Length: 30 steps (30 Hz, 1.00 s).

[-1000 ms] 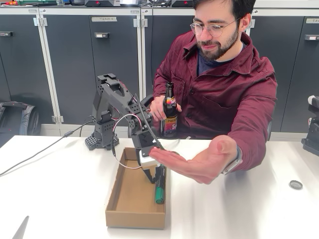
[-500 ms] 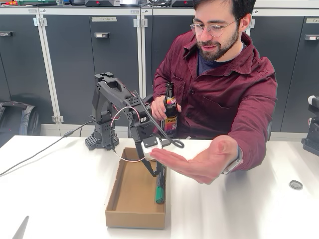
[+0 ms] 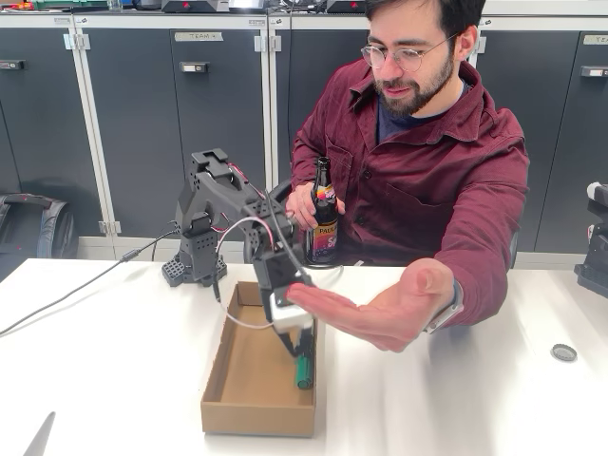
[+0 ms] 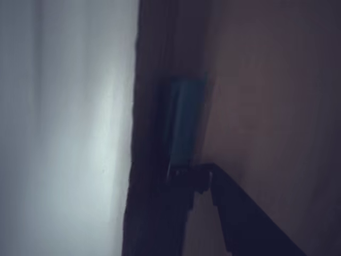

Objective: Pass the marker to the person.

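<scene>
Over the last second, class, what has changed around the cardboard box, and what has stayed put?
The black robot arm rose, then dipped again, lowering its gripper onto the green-capped dark marker against the shallow cardboard box's right wall. Nothing was lifted. The person's open palm and the dark glass bottle stayed as they were.

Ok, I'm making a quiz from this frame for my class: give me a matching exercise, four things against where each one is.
Things:
1. marker
2. bottle
3. open hand
4. small round disc

Places:
A. on the table at the right of the fixed view
B. held upright by the person, behind the box
C. in the cardboard box, by its right wall, at the gripper
D. palm up above the table, right of the box

Pairs: 1-C, 2-B, 3-D, 4-A
</scene>
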Motion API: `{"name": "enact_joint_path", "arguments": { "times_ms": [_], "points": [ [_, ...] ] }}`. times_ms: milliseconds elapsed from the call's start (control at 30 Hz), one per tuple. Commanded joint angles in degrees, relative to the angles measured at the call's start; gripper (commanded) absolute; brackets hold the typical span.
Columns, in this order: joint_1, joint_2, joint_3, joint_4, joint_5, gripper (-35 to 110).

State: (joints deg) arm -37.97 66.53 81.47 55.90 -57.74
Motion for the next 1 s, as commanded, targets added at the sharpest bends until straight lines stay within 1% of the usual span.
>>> {"name": "enact_joint_path", "arguments": {
  "times_ms": [0,100,267,533,800,967],
  "points": [
    [2.2,-0.35,-1.93,-0.7,-0.79,-5],
    [2.02,2.2,1.93,-0.97,-2.11,-5],
    [-2.11,12.92,7.65,4.92,-6.68,-5],
    [-2.81,17.93,8.35,-0.09,-7.82,-5],
    [0.62,15.64,9.49,-10.37,-9.67,-5],
    [1.67,10.72,5.98,-9.58,-8.96,-5]
  ]
}}
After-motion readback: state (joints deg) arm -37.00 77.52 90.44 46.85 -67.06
